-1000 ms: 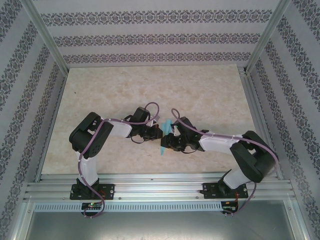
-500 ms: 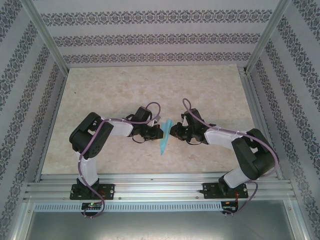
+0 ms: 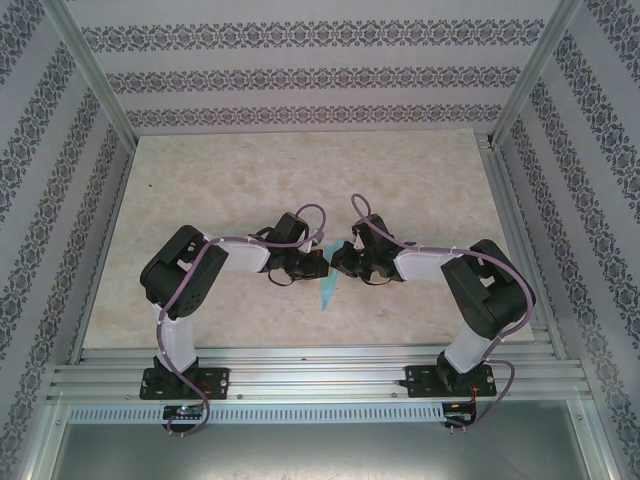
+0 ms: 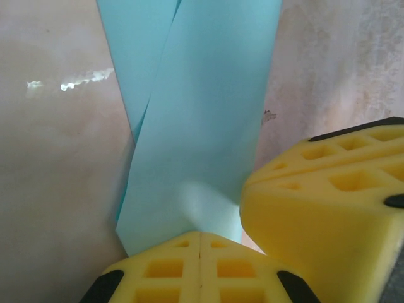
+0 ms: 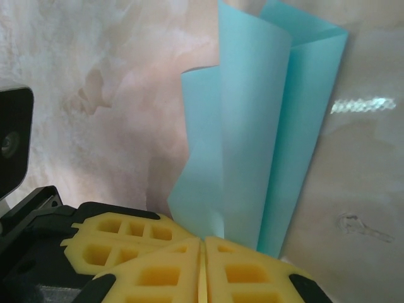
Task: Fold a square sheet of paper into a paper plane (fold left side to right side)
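Observation:
The paper plane (image 3: 326, 290) is a narrow, layered turquoise fold, pointing toward the near edge in the top view. My left gripper (image 3: 317, 265) is shut on it about midway along its length, and in the left wrist view the paper plane (image 4: 202, 113) rises from between my left gripper's (image 4: 201, 235) closed yellow pads. My right gripper (image 3: 338, 262) meets it from the right. In the right wrist view the paper plane (image 5: 259, 126) runs down into the seam of my right gripper (image 5: 203, 243), which is shut on it. Each wrist view shows the other gripper's yellow fingers (image 4: 322, 202) (image 5: 120, 237) close alongside.
The beige marbled tabletop (image 3: 300, 170) stretches behind and to both sides of the grippers. Patterned walls and aluminium posts (image 3: 95, 75) enclose it. A metal rail (image 3: 320, 375) runs along the near edge by the arm bases.
My right gripper has closed and swung in to the paper plane, tight against the left gripper. The left gripper has kept its grip and place.

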Controlling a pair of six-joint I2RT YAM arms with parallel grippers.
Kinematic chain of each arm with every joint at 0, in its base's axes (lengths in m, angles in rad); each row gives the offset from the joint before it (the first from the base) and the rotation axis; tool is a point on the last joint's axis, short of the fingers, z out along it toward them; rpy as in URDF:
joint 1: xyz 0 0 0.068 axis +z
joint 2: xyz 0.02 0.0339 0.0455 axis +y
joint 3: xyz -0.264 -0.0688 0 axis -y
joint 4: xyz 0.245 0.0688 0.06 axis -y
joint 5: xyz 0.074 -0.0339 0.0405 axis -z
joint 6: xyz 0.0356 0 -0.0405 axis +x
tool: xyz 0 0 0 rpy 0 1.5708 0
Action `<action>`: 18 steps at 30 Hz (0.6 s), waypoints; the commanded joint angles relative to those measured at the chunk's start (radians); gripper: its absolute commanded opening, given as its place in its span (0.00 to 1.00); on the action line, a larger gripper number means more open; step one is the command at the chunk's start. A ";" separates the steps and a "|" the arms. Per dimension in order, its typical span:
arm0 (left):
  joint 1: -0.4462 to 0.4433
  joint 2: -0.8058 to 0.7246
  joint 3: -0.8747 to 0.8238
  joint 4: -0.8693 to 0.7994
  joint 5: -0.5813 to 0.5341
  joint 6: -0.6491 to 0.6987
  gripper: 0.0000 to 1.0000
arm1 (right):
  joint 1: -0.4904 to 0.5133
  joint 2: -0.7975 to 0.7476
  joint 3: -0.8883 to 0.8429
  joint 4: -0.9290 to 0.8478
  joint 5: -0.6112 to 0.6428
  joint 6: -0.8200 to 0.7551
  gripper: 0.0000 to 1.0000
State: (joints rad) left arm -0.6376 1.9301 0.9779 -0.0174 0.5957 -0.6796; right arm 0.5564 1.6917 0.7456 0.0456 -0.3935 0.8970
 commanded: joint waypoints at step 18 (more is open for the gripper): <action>-0.030 0.089 -0.024 -0.129 -0.131 0.058 0.00 | -0.029 0.108 0.132 -0.193 0.182 -0.139 0.13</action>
State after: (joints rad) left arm -0.6373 1.9331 0.9852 -0.0315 0.5926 -0.6888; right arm 0.5423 1.7397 0.8600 -0.1337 -0.3855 0.8062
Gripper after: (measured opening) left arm 0.057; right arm 0.128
